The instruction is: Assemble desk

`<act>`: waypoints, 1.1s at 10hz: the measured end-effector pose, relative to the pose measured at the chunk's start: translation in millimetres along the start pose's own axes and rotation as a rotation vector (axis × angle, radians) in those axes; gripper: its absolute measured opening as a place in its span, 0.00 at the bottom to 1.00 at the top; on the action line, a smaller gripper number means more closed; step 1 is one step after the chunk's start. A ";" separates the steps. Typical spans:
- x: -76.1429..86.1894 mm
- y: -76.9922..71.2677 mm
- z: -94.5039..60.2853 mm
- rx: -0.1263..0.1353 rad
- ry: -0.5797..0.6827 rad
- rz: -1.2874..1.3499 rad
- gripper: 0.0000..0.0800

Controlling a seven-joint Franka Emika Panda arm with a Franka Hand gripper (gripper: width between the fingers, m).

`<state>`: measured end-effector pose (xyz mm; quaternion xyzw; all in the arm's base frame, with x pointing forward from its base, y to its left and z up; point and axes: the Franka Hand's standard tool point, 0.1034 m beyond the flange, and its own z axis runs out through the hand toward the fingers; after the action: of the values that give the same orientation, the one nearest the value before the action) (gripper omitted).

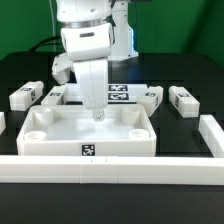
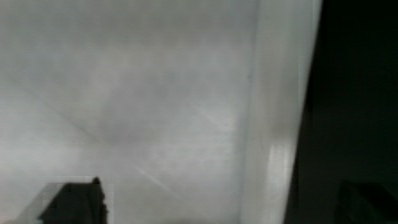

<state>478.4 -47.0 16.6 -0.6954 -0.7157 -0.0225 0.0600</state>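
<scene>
Lying flat is the desk top (image 1: pixel 50 142) (white, rimmed).

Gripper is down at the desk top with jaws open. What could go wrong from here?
1. The gripper hangs low over the top, close to its far rim; going lower may jam a fingertip on the rim and shove the top.
2. If the top slides away, it could bump the leg lying just beyond it.
3. The wrist view shows little but blank white surface, the rim and black table beyond it, so alignment is hard to check.
</scene>
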 end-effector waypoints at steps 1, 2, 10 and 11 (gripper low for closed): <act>-1.8 -4.2 6.7 0.013 0.005 0.006 0.81; -3.9 -6.0 9.7 0.017 0.007 0.012 0.81; -5.4 -6.2 10.4 0.017 0.006 0.014 0.07; -5.5 -6.1 10.3 0.017 0.006 0.014 0.07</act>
<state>471.9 -51.5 6.0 -0.6998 -0.7109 -0.0180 0.0682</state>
